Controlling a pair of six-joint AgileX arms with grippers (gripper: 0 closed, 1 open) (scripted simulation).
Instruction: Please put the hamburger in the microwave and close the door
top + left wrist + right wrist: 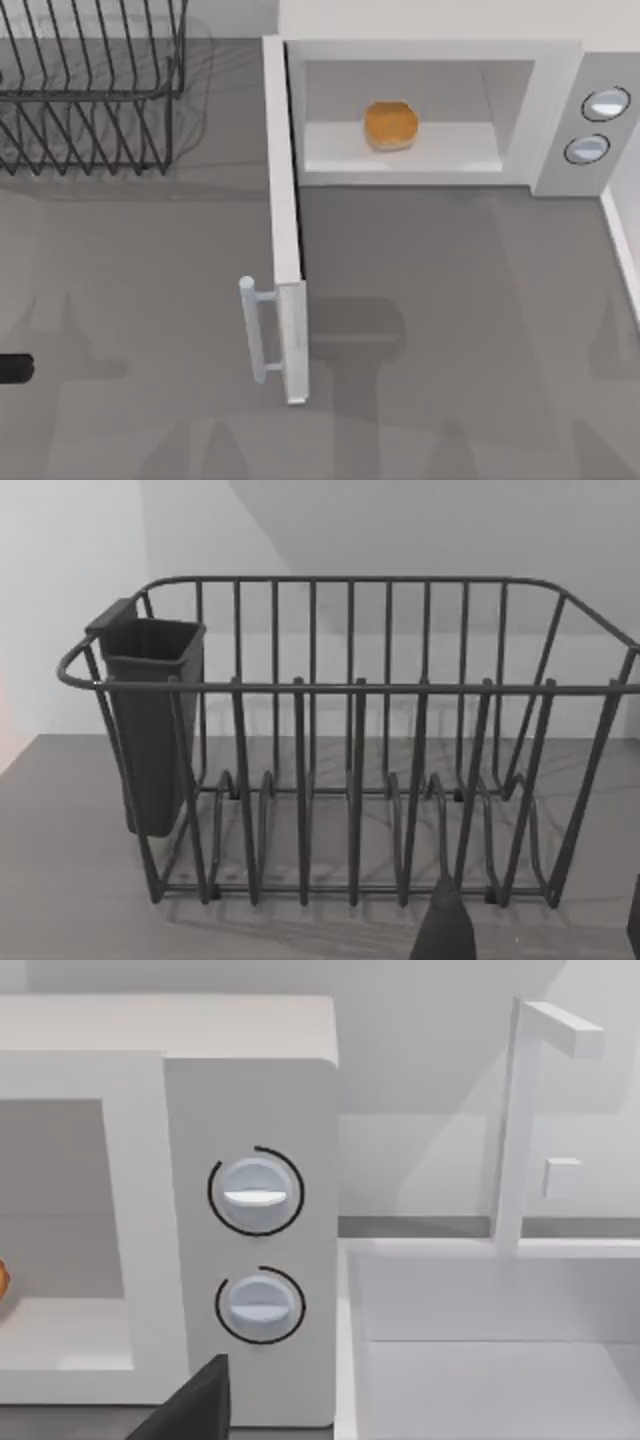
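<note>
Small round golden-brown hamburger (pixel 391 126) resting inside my large white microwave's (pixel 556 110) grey cavity, well apart from my grippers, flat white door (pixel 285 220) swung open, my jaws' spread impossible to tell

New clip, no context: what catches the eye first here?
The hamburger sitting inside the microwave at the top view's back, with the door swung wide open toward the front. At the back left stands a black wire dish rack. The left arm sits at the table's left edge.
</note>
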